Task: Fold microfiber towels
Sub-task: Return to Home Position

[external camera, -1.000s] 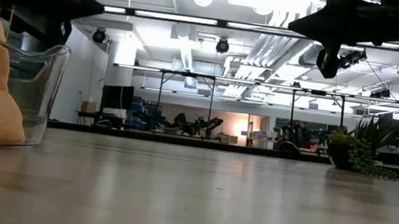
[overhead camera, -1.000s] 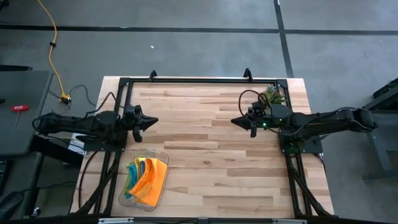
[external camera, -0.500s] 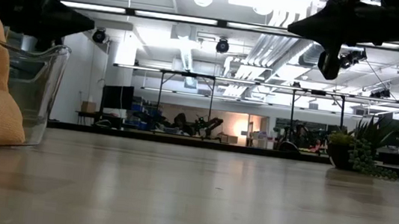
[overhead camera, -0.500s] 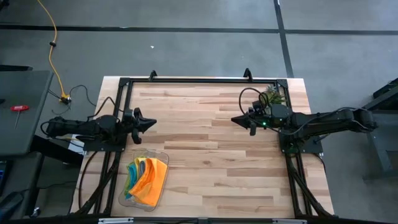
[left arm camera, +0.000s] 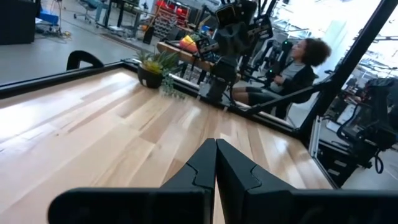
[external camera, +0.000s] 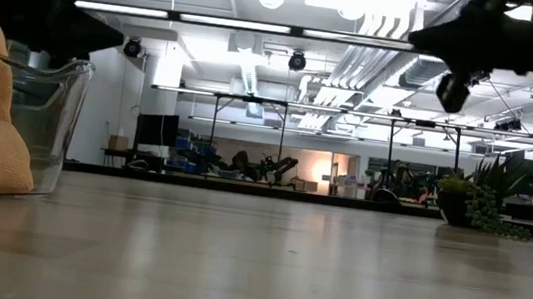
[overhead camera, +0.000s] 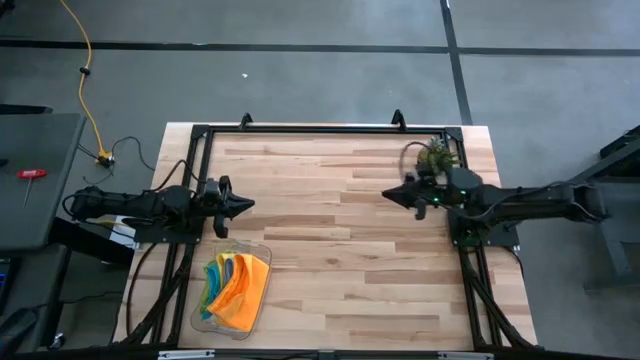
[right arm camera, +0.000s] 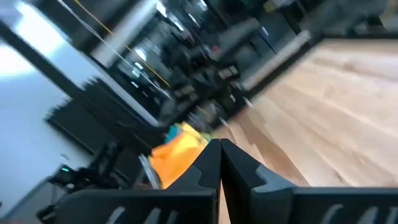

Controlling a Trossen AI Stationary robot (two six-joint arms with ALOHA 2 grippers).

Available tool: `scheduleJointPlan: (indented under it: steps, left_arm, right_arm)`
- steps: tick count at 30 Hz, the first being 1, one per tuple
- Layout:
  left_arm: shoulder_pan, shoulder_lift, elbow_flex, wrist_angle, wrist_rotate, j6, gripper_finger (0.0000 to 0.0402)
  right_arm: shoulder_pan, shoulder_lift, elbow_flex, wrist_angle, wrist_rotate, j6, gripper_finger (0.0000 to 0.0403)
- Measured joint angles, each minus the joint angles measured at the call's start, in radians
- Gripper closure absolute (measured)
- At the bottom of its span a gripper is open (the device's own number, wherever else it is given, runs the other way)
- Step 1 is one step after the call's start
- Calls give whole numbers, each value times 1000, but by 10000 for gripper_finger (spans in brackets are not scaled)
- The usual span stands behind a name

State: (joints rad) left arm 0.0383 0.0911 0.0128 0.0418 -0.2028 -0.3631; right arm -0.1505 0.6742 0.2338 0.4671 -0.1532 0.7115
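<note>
Inside the clear tray (overhead camera: 215, 330) the towels (overhead camera: 238, 285) lie folded, so left gripper (overhead camera: 248, 204) and right gripper (overhead camera: 386, 195) wait away from it, closed and empty.

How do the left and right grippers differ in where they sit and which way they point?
The left gripper hangs over the left side of the table, near the clear tray of folded towels; the right gripper hangs over the right side, near the plant. The left gripper points toward the table's right, the right gripper toward its left, so they face each other. Both are shut, empty and raised off the tabletop.
</note>
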Motion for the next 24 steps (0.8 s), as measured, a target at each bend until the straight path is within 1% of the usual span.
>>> scheduleJointPlan:
  steps: [3,6,7,9,11,19,22,24]
  left_arm:
    - [0,0,0,0,0,0,401]
    - [0,1,0,0,-1,0,401]
    - [0,0,0,0,-1,0,401]
    - [0,1,0,0,-1,0,401]
    - [0,1,0,0,-2,0,401]
    - [0,1,0,0,-2,0,401]
    - [0,1,0,0,-2,0,401]
    - [0,0,0,0,-2,0,400]
  right_arm:
    - [-8,-114,-123,115,18,11,403]
    - [7,-209,-211,151,45,13,403]
    - [17,-234,-225,129,45,3,403]
    - [36,-279,-217,11,43,-56,403]
    - [49,-311,-217,-68,43,-125,403]
    - [55,-406,-224,-305,45,-356,403]
    - [55,-417,-224,-429,89,-334,403]
    - [55,-398,-219,-465,127,-303,403]
